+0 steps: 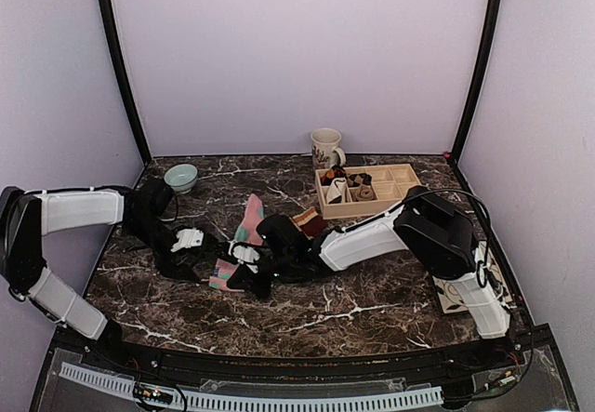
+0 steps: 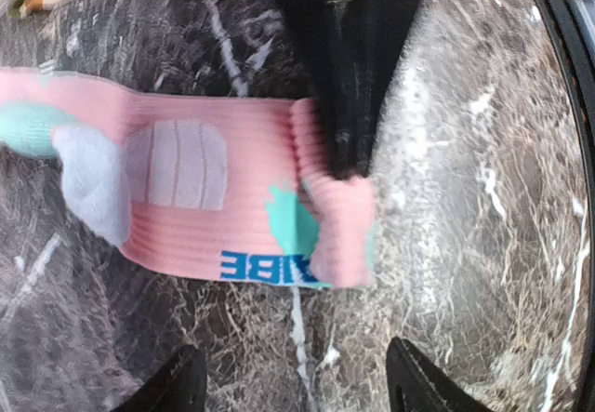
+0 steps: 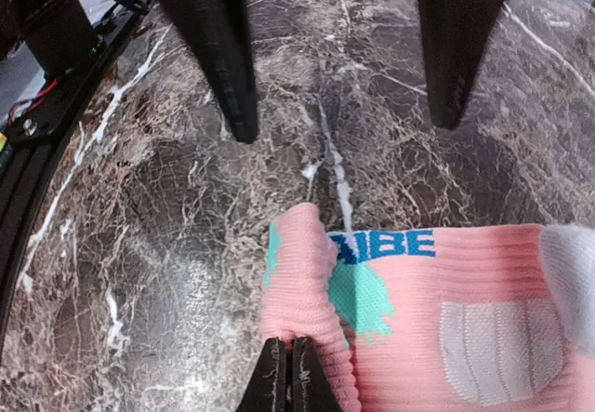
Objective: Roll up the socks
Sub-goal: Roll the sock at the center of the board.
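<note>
You have R gripper (image 3: pixel 286 375) pinching folded end of pink sock (image 3: pixel 446 310) toward near edge of table (image 3: pixel 177 245), prob. to start the roll; L gripper (image 2: pixel 296 367) spread, clear of sock.

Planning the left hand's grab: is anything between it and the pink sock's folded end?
Nothing visible; only table separates the open left hand from the pink sock. The right hand pinches the fold from the opposite side.
</note>
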